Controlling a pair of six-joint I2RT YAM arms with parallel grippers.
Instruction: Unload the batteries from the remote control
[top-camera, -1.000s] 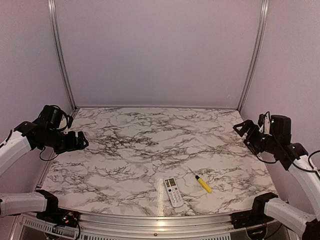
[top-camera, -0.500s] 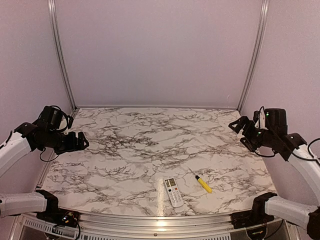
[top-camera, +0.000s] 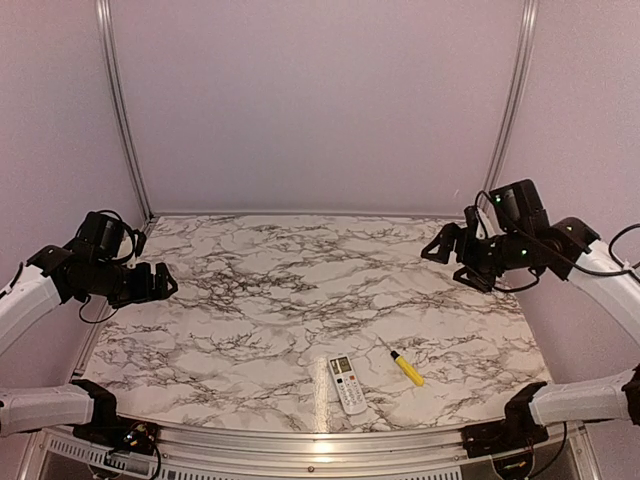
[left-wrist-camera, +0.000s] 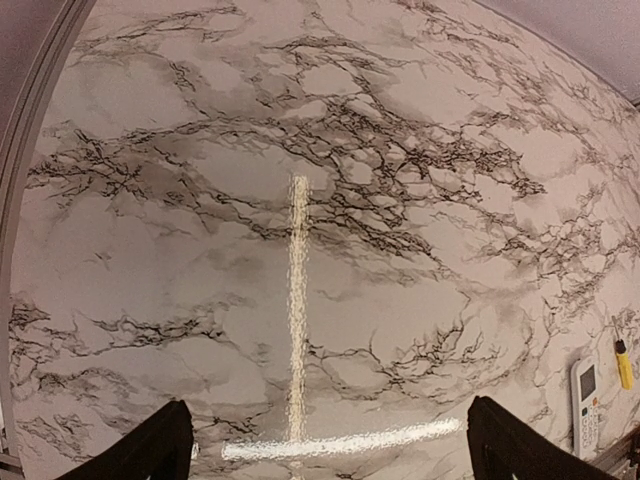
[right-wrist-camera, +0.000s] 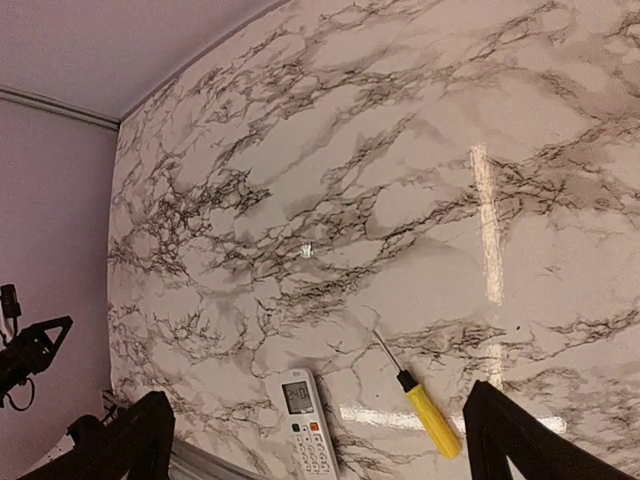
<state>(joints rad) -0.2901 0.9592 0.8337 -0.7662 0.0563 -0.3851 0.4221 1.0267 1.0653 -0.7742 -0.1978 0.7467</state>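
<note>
Slim white rectangular remote control (top-camera: 348, 384) lies buttons-up at lower centre of the marble-patterned surface (top-camera: 300, 290), recess underneath. Batteries unseen, presumably inside. Yellow-handled screwdriver (top-camera: 405, 367) lies just right of it. Left claw (top-camera: 166, 282) and right claw (top-camera: 445, 265) spread, empty, at mid-frame edges.

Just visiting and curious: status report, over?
Left gripper, right gripper open, empty, aloft. Remote control face up, untouched; batteries not visible. Yellow-handled screwdriver beside it, apart.

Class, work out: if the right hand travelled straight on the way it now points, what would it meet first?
Likely the marble table, near the remote control and screwdriver framed by the open right hand; depth is unclear.
</note>
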